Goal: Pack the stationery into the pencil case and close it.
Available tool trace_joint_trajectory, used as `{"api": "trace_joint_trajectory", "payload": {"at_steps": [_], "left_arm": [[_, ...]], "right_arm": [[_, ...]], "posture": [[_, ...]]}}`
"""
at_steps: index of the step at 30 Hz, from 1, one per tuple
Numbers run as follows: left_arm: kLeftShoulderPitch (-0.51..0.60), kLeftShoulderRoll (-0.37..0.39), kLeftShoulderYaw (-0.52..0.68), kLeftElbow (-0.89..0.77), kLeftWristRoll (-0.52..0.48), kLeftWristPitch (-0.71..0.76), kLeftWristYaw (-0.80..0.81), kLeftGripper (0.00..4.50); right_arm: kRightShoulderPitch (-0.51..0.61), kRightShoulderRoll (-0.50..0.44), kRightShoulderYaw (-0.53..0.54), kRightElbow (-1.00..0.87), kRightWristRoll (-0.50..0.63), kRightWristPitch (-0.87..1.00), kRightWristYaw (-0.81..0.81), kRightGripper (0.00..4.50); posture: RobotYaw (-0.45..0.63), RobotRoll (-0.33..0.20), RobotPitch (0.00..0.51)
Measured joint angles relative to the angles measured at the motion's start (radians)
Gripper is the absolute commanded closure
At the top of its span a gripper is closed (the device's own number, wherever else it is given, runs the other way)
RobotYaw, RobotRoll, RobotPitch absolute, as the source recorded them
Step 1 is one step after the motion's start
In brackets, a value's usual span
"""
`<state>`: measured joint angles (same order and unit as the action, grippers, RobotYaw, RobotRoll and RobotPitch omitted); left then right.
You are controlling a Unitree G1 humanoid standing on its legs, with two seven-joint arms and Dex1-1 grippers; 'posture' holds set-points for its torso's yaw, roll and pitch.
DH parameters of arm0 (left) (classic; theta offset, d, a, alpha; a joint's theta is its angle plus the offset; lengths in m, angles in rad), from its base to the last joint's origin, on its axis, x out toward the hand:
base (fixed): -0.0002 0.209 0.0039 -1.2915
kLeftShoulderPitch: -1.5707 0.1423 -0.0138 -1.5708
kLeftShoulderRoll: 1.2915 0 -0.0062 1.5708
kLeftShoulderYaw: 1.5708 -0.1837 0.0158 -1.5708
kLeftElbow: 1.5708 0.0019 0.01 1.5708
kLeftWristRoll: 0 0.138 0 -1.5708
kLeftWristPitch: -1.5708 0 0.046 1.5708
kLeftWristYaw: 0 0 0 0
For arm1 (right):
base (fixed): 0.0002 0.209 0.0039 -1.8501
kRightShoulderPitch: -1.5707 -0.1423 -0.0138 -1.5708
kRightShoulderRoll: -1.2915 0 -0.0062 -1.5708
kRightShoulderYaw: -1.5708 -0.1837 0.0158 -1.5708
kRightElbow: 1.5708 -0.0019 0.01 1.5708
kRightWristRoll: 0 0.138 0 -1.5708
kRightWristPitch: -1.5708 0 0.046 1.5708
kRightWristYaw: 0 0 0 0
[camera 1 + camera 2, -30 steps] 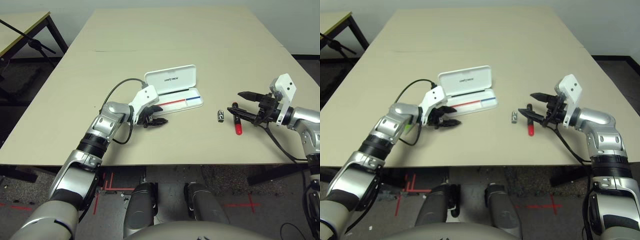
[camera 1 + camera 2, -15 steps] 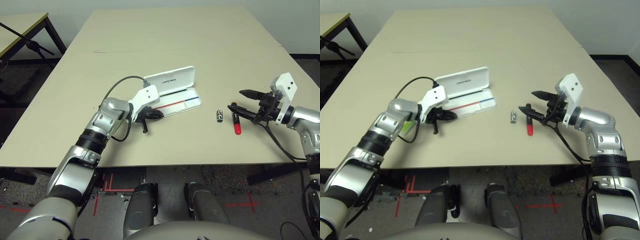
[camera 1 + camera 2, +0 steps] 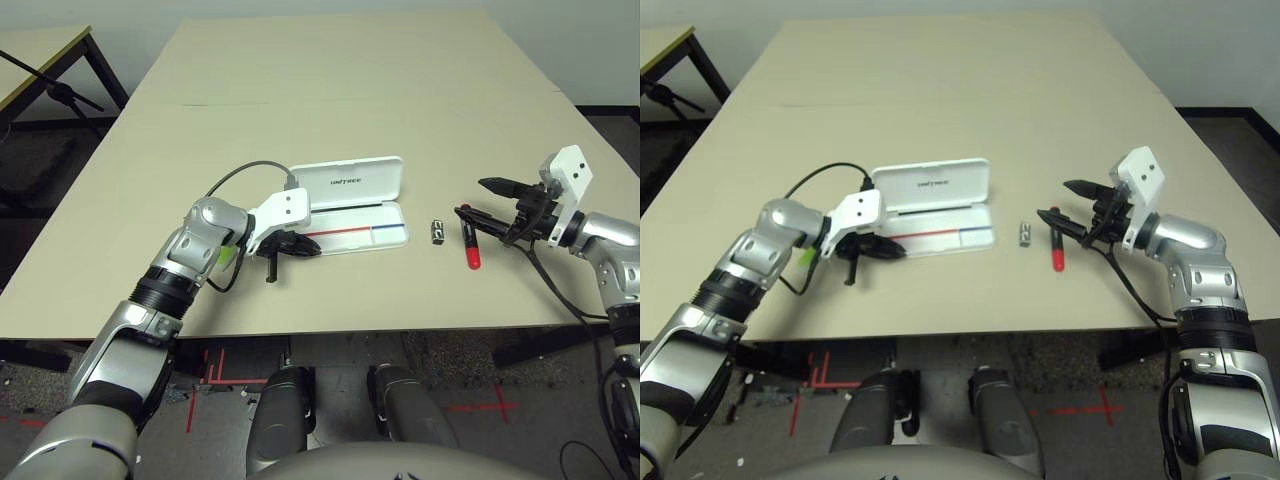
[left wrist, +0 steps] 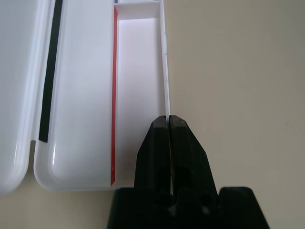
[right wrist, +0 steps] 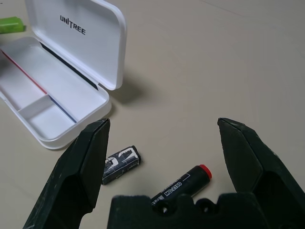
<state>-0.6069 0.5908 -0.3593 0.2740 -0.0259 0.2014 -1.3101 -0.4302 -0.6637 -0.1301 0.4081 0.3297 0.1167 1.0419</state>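
from the head we look forward and down over the table [image 3: 330, 80], both eyes sharing it. our wrist cameras sit close, both catching the pencil case [image 5: 62, 81].

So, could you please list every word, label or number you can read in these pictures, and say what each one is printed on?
"UNITREE": on the inside of the open lid of the white pencil case.
"MC-2160", or close to it: on the black barrel of the red marker; the small print beside it is too blurred to read.
The tiny black-and-silver piece carries white markings, too blurred to read.
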Motion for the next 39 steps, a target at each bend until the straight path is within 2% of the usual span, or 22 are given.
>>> {"api": "trace_joint_trajectory", "payload": {"at_steps": [9, 22, 25, 34, 35, 39], "left_arm": [[0.015, 0.012, -0.005, -0.025, 0.001, -0.010, -0.002, 4.49], [0.075, 0.049, -0.001, -0.152, -0.008, 0.064, 0.010, 4.49], [0.076, 0.042, -0.003, -0.151, -0.005, 0.072, 0.035, 3.78], [0.079, 0.036, 0.006, -0.177, -0.019, 0.077, 0.061, 0.20], [0.082, 0.040, 0.009, -0.192, -0.025, 0.076, 0.061, 0.02], [0.111, 0.055, 0.052, -0.275, -0.073, 0.100, 0.061, 0.02]], "right_arm": [[-0.034, 0.009, 0.006, 0.043, -0.016, -0.016, 0.002, 0.00], [-0.050, 0.023, 0.012, 0.070, -0.034, -0.030, 0.011, 0.00], [-0.055, 0.031, 0.012, 0.072, -0.036, -0.031, 0.011, 0.00], [-0.064, 0.046, 0.020, 0.094, -0.045, -0.036, 0.011, 0.00], [-0.066, 0.048, 0.020, 0.100, -0.046, -0.039, 0.011, 0.00], [-0.069, 0.051, 0.021, 0.114, -0.055, -0.048, 0.011, 0.00]], "posture": [[-0.11, 0.000, 0.100], [-0.09, 0.000, 0.101], [-0.09, 0.000, 0.101], [-0.08, 0.000, 0.102], [-0.08, 0.000, 0.102], [-0.08, 0.000, 0.104]]}}
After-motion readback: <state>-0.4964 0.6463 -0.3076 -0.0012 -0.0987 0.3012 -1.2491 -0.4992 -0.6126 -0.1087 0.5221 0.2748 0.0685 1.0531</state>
